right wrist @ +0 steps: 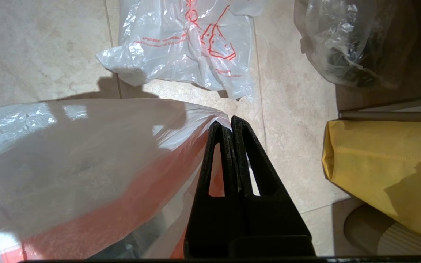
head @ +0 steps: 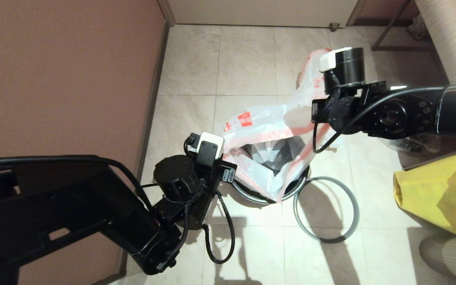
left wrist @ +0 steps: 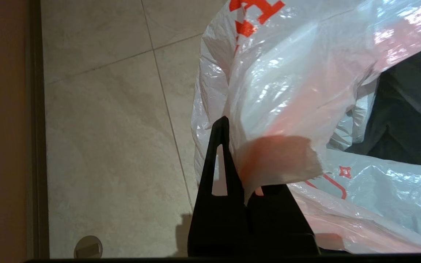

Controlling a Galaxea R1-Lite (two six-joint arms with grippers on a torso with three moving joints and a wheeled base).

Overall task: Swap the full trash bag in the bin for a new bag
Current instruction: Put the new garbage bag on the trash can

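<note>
The new bag (head: 267, 126), thin white plastic with red print and a pink-red band, hangs stretched open over the black bin (head: 251, 194). My left gripper (head: 234, 166) is shut on the bag's near-left edge (left wrist: 287, 91), its fingers (left wrist: 221, 171) pinching the plastic. My right gripper (right wrist: 229, 122) is shut on the opposite edge (right wrist: 86, 153); the wrist (head: 344, 65) hides those fingers in the head view. The bin's dark inside (left wrist: 408, 120) shows through the bag's mouth. The full trash bag (right wrist: 185, 44), with its red line drawing, lies on the floor beyond the right gripper.
The bin's grey ring (head: 358, 209) lies flat on the tiles just right of the bin. A yellow fabric bag (head: 441, 194) and a clear bag with dark contents (right wrist: 342, 44) sit to the right. A brown wall (head: 65, 79) runs along the left.
</note>
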